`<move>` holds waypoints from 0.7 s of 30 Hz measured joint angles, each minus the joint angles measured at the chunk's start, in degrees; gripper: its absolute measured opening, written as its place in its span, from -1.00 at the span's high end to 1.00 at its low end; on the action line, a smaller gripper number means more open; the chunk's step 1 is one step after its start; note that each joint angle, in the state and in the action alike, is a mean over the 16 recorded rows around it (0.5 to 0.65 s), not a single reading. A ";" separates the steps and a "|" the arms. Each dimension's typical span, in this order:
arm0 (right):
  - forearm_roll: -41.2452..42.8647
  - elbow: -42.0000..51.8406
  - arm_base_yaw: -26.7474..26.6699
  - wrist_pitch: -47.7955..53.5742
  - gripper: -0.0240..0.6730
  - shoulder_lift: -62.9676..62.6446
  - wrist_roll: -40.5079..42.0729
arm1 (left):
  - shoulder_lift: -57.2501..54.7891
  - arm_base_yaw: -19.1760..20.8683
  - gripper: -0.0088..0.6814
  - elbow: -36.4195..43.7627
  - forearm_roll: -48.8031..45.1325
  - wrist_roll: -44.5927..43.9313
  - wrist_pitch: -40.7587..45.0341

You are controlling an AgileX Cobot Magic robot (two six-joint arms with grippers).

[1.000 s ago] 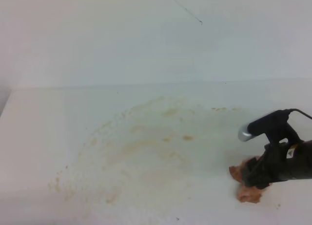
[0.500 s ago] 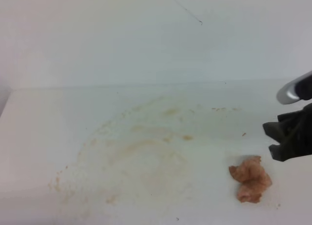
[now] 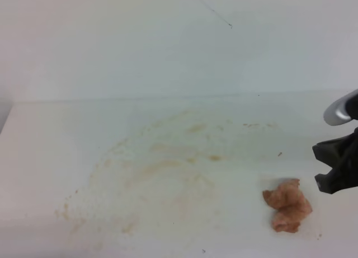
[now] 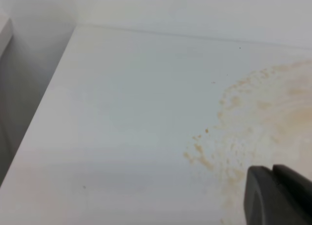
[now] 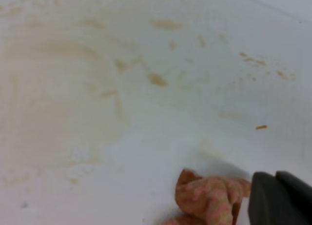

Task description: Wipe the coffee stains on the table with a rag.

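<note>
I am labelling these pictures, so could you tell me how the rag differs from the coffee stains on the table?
The rag is a small, raised, crumpled lump of pinkish-brown cloth; the coffee stains are flat, faint tan smears and specks. The rag sits in one compact spot near the front right; the stains spread far wider across the middle and left. Both lie on the white table, and neither is being touched.

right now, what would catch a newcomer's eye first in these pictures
The wide tan coffee stains smeared in faint arcs across the middle of the white table stand out first. Next comes the small wadded pinkish-brown rag lying on the table at the stains' right, near the front edge. Just right of it hangs the dark right claw, shut and holding nothing.
</note>
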State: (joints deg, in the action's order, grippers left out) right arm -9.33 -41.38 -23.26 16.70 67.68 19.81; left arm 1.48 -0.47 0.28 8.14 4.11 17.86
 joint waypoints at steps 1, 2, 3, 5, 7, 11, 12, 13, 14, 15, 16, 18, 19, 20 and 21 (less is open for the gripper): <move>0.00 0.01 0.00 0.02 0.92 0.35 -0.01 | 0.00 0.00 0.98 0.00 0.00 0.00 0.00; 0.00 0.02 0.00 0.05 0.93 0.68 -0.01 | 0.00 0.00 0.98 0.14 0.00 0.00 0.00; 0.00 0.03 0.00 0.09 0.93 1.00 -0.02 | 0.00 0.00 0.98 0.28 0.00 0.00 0.00; 0.01 0.04 0.00 0.18 0.93 1.43 -0.03 | 0.00 0.00 0.98 0.42 -0.01 0.00 0.00; 0.03 0.05 0.00 0.28 0.93 1.60 -0.04 | 0.00 0.00 0.98 0.56 -0.01 0.00 0.00; 0.06 0.08 0.00 0.54 0.93 0.70 -0.07 | 0.10 0.00 0.98 0.71 -0.01 0.00 0.00; 0.06 0.09 0.00 0.60 0.93 0.17 -0.07 | 0.10 0.00 0.98 0.85 -0.01 0.00 0.00; 0.07 0.09 0.00 0.66 0.93 -0.48 -0.08 | 0.10 0.00 0.98 0.99 -0.01 0.00 0.00; 0.08 0.10 0.00 0.73 0.93 -1.27 -0.08 | 0.10 0.00 0.98 1.13 -0.02 0.00 0.00; 0.09 0.11 0.00 0.79 0.93 -2.17 -0.09 | 0.10 0.00 0.98 1.13 -0.02 0.00 0.00; 0.09 0.11 0.00 0.85 0.93 -3.23 -0.10 | 0.10 0.00 0.98 1.27 -0.02 0.00 0.00; 0.11 0.12 0.00 0.95 0.93 -5.64 -0.11 | 0.10 0.00 0.98 1.41 -0.02 0.00 0.00; 0.11 0.12 0.00 0.97 0.93 -6.98 -0.12 | 0.10 0.00 0.98 1.41 -0.02 0.00 0.00; 0.13 0.12 0.01 0.97 0.93 -8.38 -0.11 | 0.10 0.00 0.98 1.41 -0.02 0.00 0.00; 0.18 0.12 0.04 0.94 0.93 -9.83 -0.04 | 0.10 0.00 0.98 1.55 -0.02 0.00 0.00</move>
State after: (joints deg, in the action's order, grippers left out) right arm -9.16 -41.26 -23.22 17.64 57.85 19.77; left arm 1.58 -0.47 1.83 8.12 4.11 17.86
